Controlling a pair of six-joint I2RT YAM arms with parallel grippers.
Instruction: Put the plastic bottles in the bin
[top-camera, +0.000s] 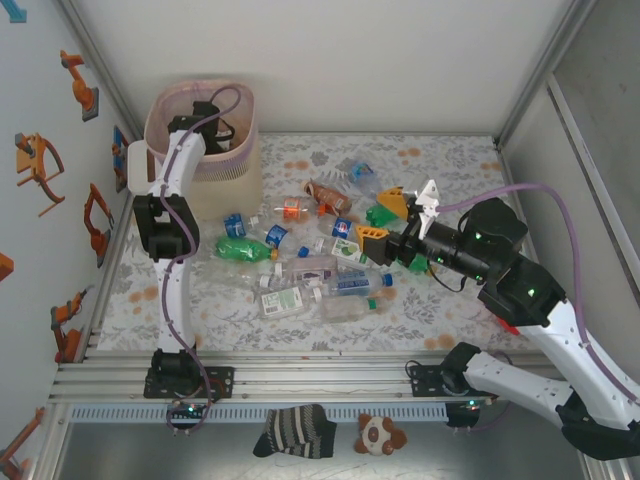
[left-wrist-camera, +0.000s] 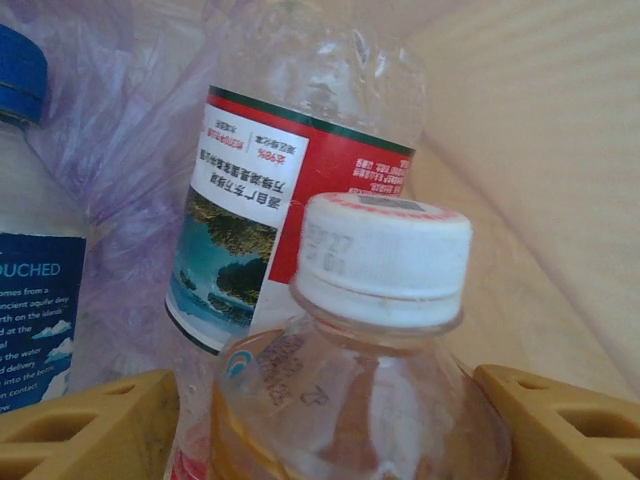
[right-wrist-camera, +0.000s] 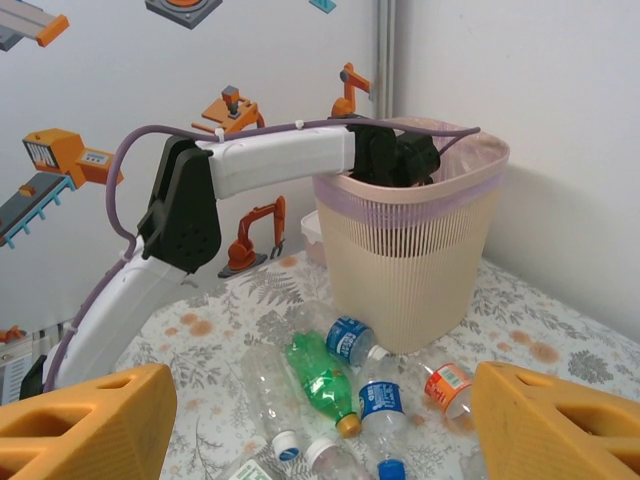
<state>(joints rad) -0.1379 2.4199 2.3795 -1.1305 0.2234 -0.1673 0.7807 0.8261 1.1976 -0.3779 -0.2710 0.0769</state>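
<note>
Far left: bin (top-camera: 238, 178) at table's back corner, left gripper (top-camera: 207, 122) down inside it. White-capped bottle (left-wrist-camera: 385, 262) sits between its fingers; clenched or released, cannot tell. Middle: plastic bottles (top-camera: 300, 268) scattered on table beside bin. Right: right gripper (top-camera: 383, 222) over pile's edge, jaws spread, empty.

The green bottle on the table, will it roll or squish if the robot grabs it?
Probably squishy: the green bottle looks crumpled and empty, so likely light and easy to dent. It lies on its side, so a push might roll it, but its dents should stop it soon.
</note>
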